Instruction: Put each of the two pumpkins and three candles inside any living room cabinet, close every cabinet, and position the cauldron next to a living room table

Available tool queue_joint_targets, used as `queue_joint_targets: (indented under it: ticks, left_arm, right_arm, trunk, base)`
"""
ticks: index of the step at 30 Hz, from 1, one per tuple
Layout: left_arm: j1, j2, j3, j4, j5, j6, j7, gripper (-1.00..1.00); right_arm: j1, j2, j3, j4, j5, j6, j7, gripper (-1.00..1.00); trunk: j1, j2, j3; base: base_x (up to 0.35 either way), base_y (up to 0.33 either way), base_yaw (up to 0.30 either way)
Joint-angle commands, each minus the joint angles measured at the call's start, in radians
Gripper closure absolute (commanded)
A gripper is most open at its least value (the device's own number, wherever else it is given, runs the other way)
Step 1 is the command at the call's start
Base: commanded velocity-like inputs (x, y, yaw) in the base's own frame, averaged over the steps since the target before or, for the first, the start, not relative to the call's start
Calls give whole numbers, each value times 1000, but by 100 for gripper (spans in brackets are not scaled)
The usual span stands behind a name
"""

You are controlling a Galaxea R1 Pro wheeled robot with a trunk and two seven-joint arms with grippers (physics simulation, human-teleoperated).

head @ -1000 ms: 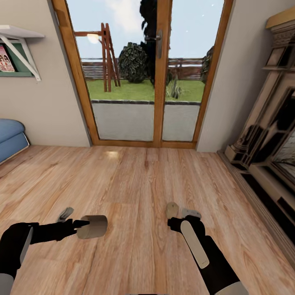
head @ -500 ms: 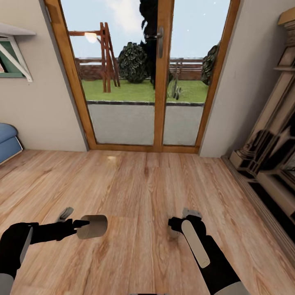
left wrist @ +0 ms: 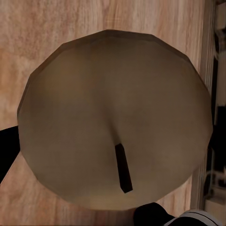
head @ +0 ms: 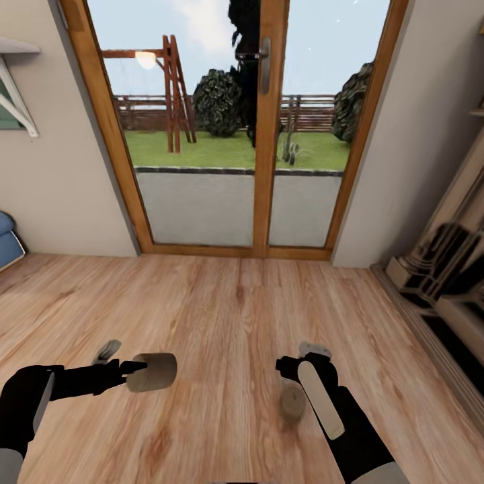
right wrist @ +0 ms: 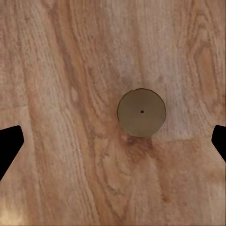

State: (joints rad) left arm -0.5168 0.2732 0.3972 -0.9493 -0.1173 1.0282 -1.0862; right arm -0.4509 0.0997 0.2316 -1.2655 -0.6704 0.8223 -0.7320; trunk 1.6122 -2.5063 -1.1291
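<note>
On the wood plank floor (head: 222,316), a stubby beige-grey candle (right wrist: 141,112) stands under the wide-spread right hand (right wrist: 113,141); centre it, descend straight. Left hand (head: 134,368) grips another beige candle (head: 152,372).

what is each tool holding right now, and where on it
The left tool grips a candle at one end, lying sideways. The right tool is open and holds nothing; another candle stands on the floor below it.

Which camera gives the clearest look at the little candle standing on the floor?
The right wrist view: it looks straight down on the floor candle, whole, with the wick as a dot. The head view shows it partly hidden beside the right gripper.
</note>
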Motion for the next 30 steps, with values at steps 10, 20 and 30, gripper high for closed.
queue_joint_targets:
  ticks: [10,20,30]
  left_arm:
    - [0,0,1,3,14,1,-3,100]
    - [1,0,2,3,15,3,-7,100]
    - [1,-1,2,3,15,3,-8,100]
  right_arm:
    - [0,0,-1,77,0,-2,1,-100]
    - [0,-1,-1,118,0,-49,9,-100]
    - [0,0,2,190,1,-108,18,-100]
  trunk:
    - [1,-1,-12]
    - [6,-3,-50]
    - [10,-5,-89]
  base:
    - [36,0,0]
    - [0,0,0]
    - [0,0,0]
